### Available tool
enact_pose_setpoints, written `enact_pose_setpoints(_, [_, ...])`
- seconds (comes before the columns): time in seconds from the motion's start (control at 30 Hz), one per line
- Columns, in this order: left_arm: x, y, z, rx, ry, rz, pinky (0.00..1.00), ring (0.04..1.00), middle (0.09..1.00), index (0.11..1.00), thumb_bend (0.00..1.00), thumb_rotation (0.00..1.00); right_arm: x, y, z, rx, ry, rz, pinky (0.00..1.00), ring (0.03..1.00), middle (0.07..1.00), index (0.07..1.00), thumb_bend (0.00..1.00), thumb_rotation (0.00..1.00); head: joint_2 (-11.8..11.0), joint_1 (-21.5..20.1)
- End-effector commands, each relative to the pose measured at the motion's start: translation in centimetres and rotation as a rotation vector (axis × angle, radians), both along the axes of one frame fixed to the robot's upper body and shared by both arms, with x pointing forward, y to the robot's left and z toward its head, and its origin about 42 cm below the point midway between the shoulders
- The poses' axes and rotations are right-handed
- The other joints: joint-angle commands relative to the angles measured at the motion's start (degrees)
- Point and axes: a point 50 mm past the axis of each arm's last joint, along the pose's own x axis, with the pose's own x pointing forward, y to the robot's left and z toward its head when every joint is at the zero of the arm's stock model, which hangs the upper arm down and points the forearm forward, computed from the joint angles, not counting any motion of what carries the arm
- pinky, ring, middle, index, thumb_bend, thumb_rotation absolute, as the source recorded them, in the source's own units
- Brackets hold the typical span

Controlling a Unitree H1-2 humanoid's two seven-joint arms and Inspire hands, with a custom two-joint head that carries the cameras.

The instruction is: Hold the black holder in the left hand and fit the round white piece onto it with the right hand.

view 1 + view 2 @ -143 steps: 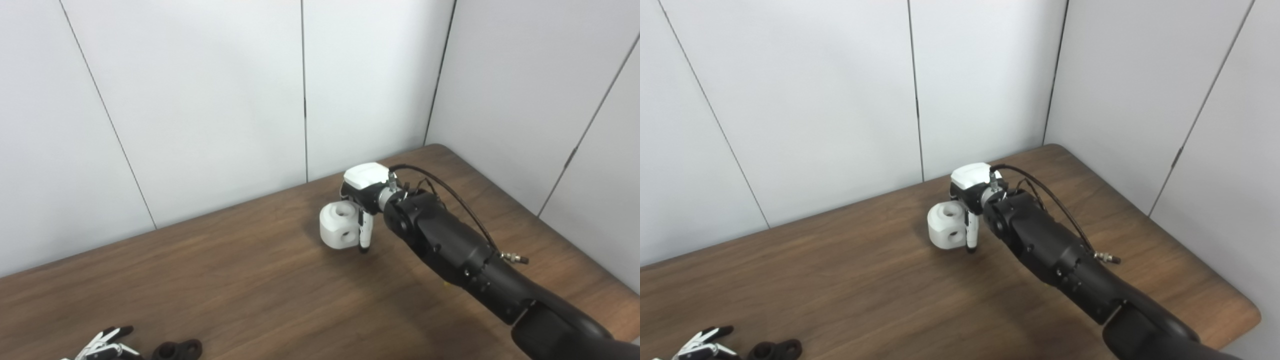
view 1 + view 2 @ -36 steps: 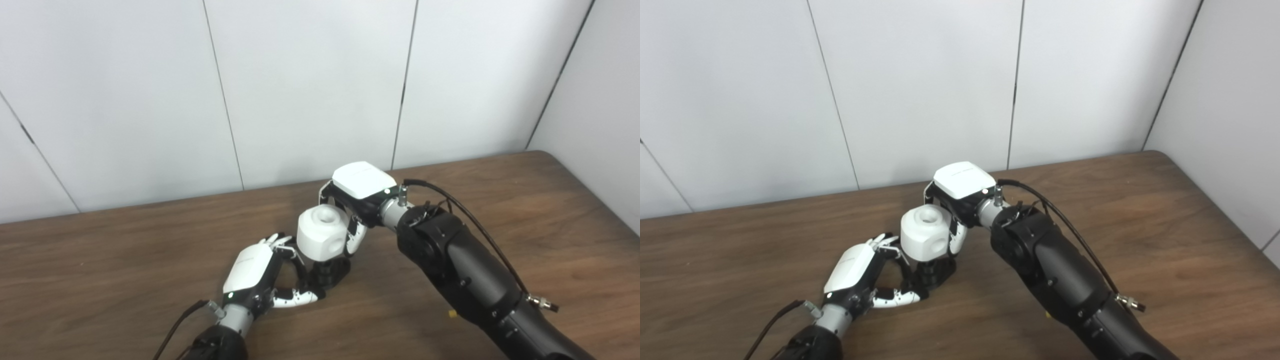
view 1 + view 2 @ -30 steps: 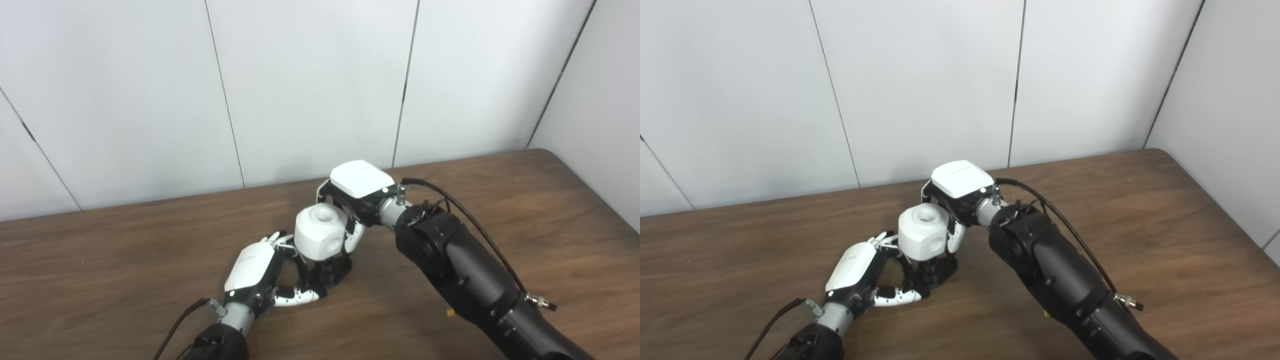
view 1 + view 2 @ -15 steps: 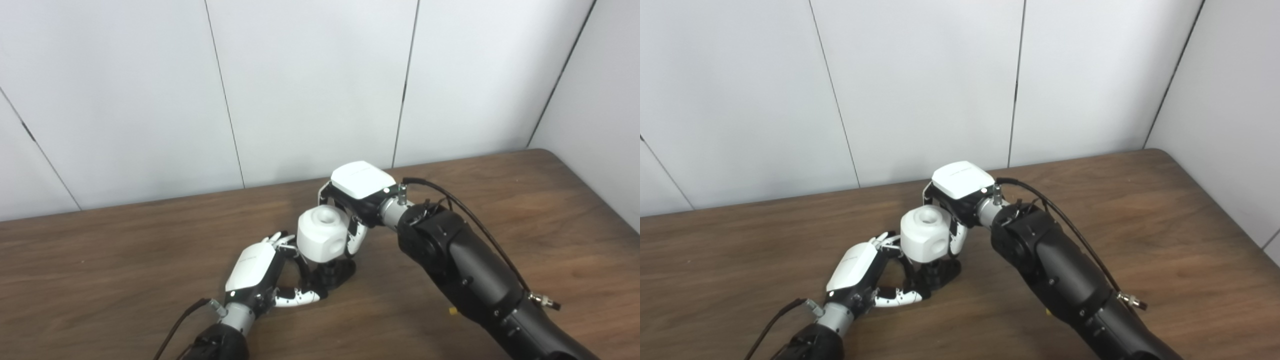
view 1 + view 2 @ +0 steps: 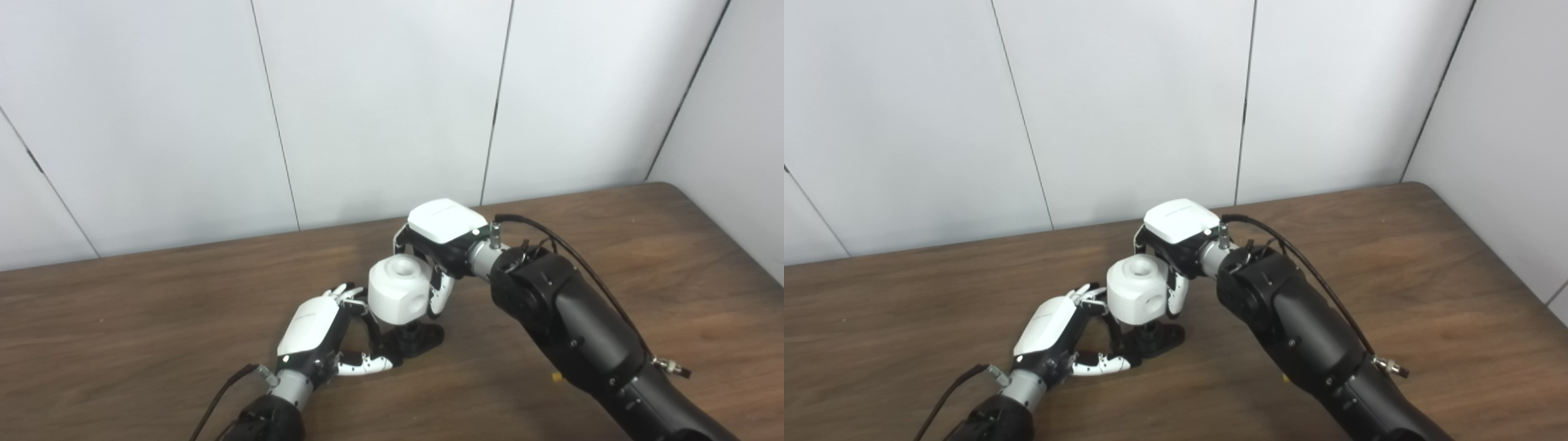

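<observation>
The round white piece, a rounded block with a hole on top and one on its side, is held by my right hand, which is shut on it from behind. It sits on the upright post of the black holder, whose flat base rests on the table. My left hand lies on the table to the holder's left. Its thumb and curled fingers pinch the holder's left end. The joint between piece and post is partly hidden.
The brown wooden table runs to white wall panels at the back and the right. My right forearm, with a black cable along it, crosses the table's right half. The table's right edge shows at far right.
Over the last second the white piece and the holder under it have shifted a little to the right and lower, and the holder's base has slid right. The left hand has barely moved.
</observation>
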Motion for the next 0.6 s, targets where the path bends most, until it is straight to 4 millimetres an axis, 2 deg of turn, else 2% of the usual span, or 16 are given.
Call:
enact_pose_setpoints(0.0, [-1.38,-0.61,-3.32,0.071,0.136,-0.046,0.95,0.960,0.880,0.478,0.52,0.04,0.14,0.04,2.95,0.009,-0.089,0.016,0.18,0.260,0.391,0.508,0.52,0.00,-0.2,-0.1])
enact_pose_setpoints(0.57, [-1.81,-0.75,-3.76,0.071,0.140,-0.041,0.95,0.963,0.880,0.479,0.52,0.04,-0.24,-0.33,2.78,0.037,-0.135,0.004,0.16,0.236,0.386,0.506,0.52,0.00,-1.3,0.2])
